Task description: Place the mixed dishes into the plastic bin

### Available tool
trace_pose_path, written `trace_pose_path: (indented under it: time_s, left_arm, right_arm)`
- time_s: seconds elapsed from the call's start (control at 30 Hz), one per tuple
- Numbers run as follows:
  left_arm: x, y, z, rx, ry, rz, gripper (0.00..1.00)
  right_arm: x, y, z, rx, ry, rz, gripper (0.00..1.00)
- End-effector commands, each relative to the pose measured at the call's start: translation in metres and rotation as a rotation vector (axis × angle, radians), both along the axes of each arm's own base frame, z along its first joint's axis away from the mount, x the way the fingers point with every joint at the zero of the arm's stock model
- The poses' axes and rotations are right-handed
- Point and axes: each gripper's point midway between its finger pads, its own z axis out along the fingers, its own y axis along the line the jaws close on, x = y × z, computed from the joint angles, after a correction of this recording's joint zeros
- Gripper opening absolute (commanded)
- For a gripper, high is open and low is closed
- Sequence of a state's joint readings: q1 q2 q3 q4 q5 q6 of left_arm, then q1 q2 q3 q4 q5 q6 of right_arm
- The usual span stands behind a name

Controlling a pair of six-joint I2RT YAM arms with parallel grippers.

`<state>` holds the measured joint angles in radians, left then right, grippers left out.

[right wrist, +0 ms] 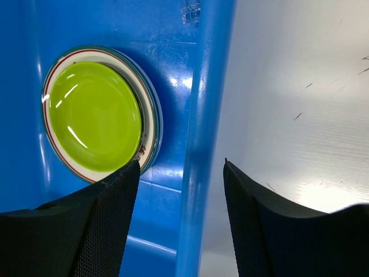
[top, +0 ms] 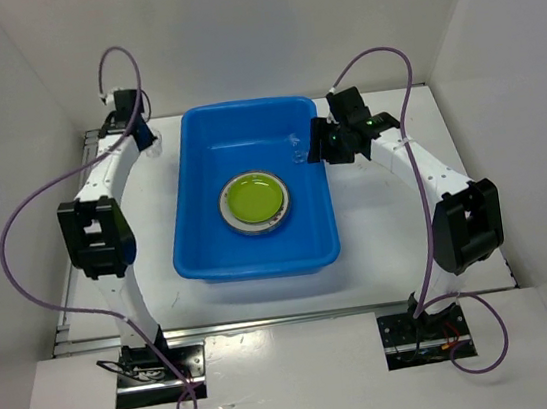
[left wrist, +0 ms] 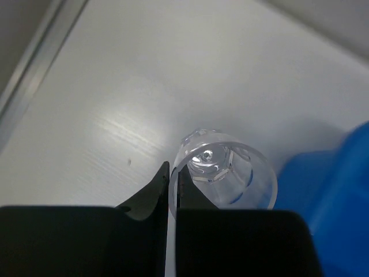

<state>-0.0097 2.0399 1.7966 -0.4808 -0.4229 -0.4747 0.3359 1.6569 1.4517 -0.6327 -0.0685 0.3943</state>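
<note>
White tabletop (top: pixel 383 271), white walls all round | left gripper (left wrist: pixel 174 180): clamped on the clear cup (left wrist: pixel 230 173) wall, one tip inside, one outside, blue plastic bin (left wrist: pixel 340 190) off to its right | right gripper (right wrist: pixel 180 163): jaws wide, straddling the bin rim | lime-green plate (right wrist: pixel 95 115): inside bin, left of those jaws

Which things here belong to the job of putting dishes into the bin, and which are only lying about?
Belong to the job:
blue bin; lime-green plate inside it; white-rimmed plate beneath; clear cup pinched in the left gripper; small clear item in the bin's corner, probably another cup.

Not part of it:
purple cables; white table.
</note>
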Motion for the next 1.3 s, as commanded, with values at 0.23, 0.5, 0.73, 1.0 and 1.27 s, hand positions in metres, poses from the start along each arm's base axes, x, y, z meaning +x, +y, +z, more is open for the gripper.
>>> trace_pose_path:
  time_s: [0.23,0.5,0.73,1.0,1.27]
  left_arm:
    - [-0.023,-0.107,0.192,-0.243,-0.371,-0.433,0.00]
    - [-0.021,-0.208,0.132,-0.237,-0.188,-0.662,0.00]
    - [0.009,-0.203,0.042,-0.119,-0.026,-0.554,0.00]
    - [0.031,-0.189,-0.009,-0.043,0.032,-0.461,0.00]
    - [0.034,-0.187,-0.024,-0.035,0.053,-0.441,0.42]
  right_arm:
    - [0.004,0.003,0.015,-0.012,-0.045,0.040,0.66]
    - [0.000,0.000,0.013,-0.022,-0.037,0.034,0.66]
    - [-0.010,-0.005,0.004,-0.032,-0.014,0.020,0.66]
    - [-0.019,-0.007,0.002,-0.022,-0.004,0.007,0.66]
    - [-0.020,-0.009,0.001,-0.027,0.004,-0.007,0.66]
